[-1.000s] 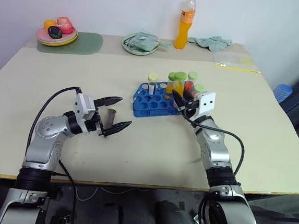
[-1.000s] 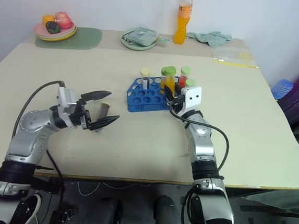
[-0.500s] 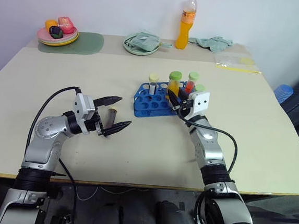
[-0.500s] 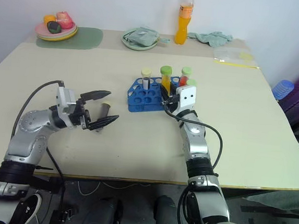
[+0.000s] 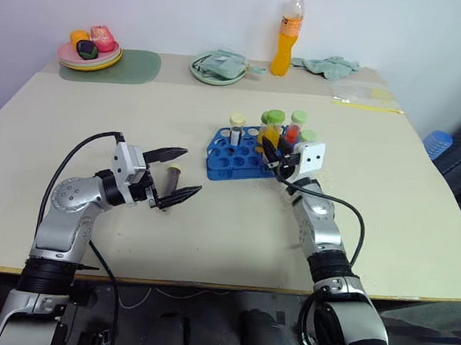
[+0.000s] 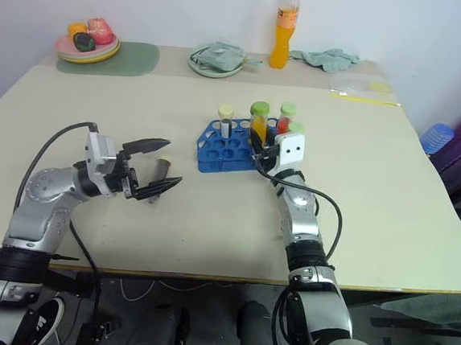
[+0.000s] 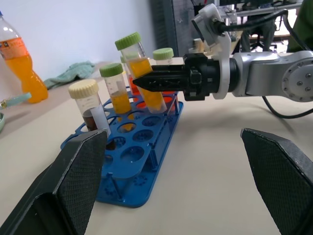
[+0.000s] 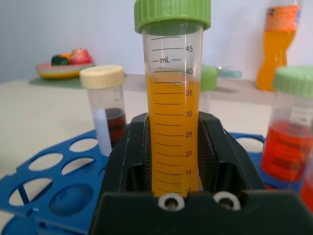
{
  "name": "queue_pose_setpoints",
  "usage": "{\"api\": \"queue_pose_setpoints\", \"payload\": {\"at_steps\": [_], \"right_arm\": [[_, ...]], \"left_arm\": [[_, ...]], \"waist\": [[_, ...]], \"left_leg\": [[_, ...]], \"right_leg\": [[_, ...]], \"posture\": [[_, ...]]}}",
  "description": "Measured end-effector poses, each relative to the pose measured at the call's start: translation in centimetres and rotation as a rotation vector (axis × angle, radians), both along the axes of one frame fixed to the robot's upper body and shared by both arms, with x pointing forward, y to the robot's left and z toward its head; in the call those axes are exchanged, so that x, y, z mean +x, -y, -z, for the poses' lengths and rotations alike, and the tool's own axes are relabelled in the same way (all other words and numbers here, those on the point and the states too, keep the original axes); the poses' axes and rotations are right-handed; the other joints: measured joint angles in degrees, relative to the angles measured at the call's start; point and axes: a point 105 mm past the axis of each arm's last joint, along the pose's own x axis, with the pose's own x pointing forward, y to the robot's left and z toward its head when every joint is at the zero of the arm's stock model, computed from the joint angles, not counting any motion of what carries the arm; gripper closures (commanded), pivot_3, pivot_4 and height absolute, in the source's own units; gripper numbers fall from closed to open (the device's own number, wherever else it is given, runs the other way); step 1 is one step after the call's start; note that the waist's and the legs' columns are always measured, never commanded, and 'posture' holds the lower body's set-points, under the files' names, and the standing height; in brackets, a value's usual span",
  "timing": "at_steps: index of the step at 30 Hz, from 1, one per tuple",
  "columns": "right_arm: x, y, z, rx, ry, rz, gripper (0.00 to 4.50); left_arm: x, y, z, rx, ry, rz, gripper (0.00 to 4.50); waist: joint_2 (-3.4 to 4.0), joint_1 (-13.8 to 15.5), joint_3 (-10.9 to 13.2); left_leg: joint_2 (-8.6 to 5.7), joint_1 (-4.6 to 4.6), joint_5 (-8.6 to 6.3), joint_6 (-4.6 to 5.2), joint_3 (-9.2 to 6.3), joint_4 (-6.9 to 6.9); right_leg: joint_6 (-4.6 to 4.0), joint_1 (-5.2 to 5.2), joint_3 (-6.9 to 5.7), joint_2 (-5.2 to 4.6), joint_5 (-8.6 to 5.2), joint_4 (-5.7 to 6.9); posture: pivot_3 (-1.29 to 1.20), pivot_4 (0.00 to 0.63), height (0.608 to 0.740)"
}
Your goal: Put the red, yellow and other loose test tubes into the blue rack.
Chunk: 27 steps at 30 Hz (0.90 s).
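Two robot arms are reaching over a big pale counter (image 5: 210, 219). At the far edge a tall orange drink bottle (image 5: 287, 32) is standing, with a plate of toy food (image 5: 88, 49) on a green mat (image 5: 131, 67), a green dish (image 5: 217, 66) and a crumpled cloth (image 5: 327, 65) near it.

Near the middle of the counter the blue rack (image 5: 236, 158) is sitting on its short legs. Several tubes are standing in or over it — a dark brown tube with a cream cap (image 5: 235, 128), a red-orange tube with a green cap (image 5: 295, 128) and more green-capped tubes at the right end.

The right gripper (image 5: 269, 152) is hovering at the right end of the rack. Its fingers (image 8: 134, 161) are squeezing the yellow-orange tube (image 8: 172, 107), which is standing upright with its green cap on top, right over the rack's holes. I cannot tell if its bottom is sitting in a hole.

The left gripper (image 5: 176, 172) is hanging well to the left of the rack, pointing toward it. Its fingers (image 7: 73, 181) are spread wide apart and are holding nothing. A small dark brown tube (image 5: 169, 177) is lying on the counter between them.
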Motion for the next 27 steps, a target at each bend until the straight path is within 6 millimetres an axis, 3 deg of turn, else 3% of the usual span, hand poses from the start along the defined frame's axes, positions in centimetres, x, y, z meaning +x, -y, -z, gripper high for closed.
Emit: {"api": "queue_pose_setpoints", "payload": {"at_steps": [10,27], "right_arm": [[-0.6,0.1,0.3,0.065,0.004,0.018,3.72],[-1.9,-0.5,1.3,0.008,0.129,0.100,3.72]], "left_arm": [[0.0,0.0,-0.1,0.002,0.004,0.004,0.00],[0.1,0.1,-0.5,0.004,0.015,0.008,0.00]], "waist": [[0.00,0.0,0.0],[0.00,0.0,0.0]], "left_leg": [[0.01,0.00,0.00,0.00,0.00,-0.05],[-0.01,0.01,0.00,0.00,0.00,-0.06]], "right_leg": [[0.00,-0.01,0.00,0.00,0.00,0.00],[-0.11,-0.01,-0.01,0.00,-0.06,-0.01]], "posture": [[0.00,0.150,0.740],[0.00,0.150,0.740]]}}
